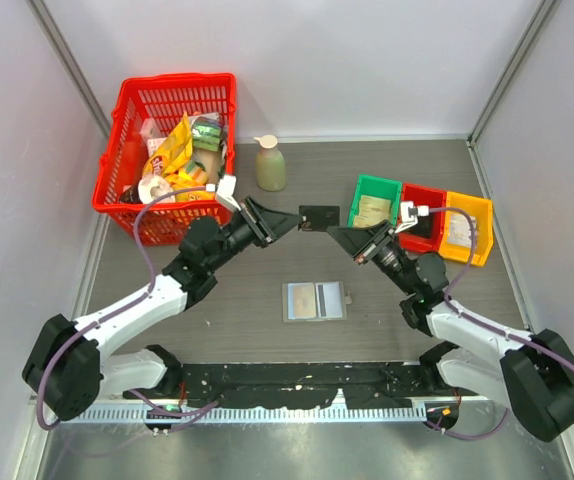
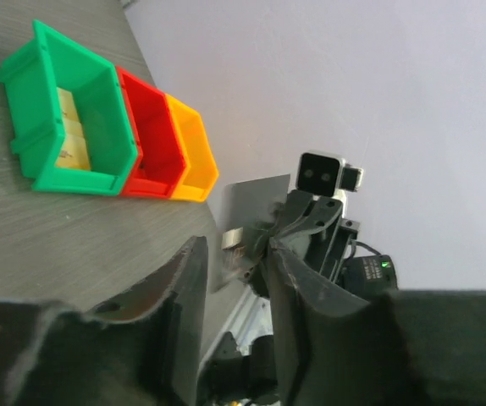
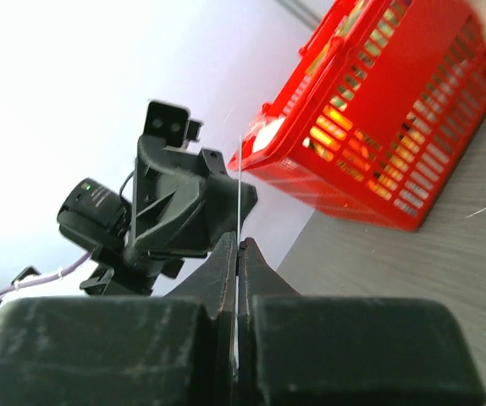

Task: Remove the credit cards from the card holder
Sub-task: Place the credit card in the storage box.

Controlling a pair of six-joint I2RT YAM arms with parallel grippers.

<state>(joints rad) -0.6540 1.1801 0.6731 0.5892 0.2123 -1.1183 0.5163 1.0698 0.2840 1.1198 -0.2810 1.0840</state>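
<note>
A dark credit card (image 1: 319, 215) hangs in the air above the table between my two grippers. My right gripper (image 1: 341, 233) is shut on its right end. In the right wrist view the card (image 3: 240, 182) shows edge-on as a thin line rising from the shut gripper (image 3: 238, 247). My left gripper (image 1: 294, 222) is at the card's left edge, and in the left wrist view its fingers (image 2: 194, 254) stand slightly apart. That open gripper (image 2: 236, 249) faces the dark card (image 2: 256, 199). The card holder (image 1: 315, 301) lies open and flat on the table, nearer the arm bases.
A red basket (image 1: 172, 150) full of snack packets stands at the back left, with a pale green bottle (image 1: 270, 165) beside it. Green (image 1: 374, 203), red (image 1: 422, 215) and yellow (image 1: 465, 228) bins stand in a row at the right. White walls close in three sides.
</note>
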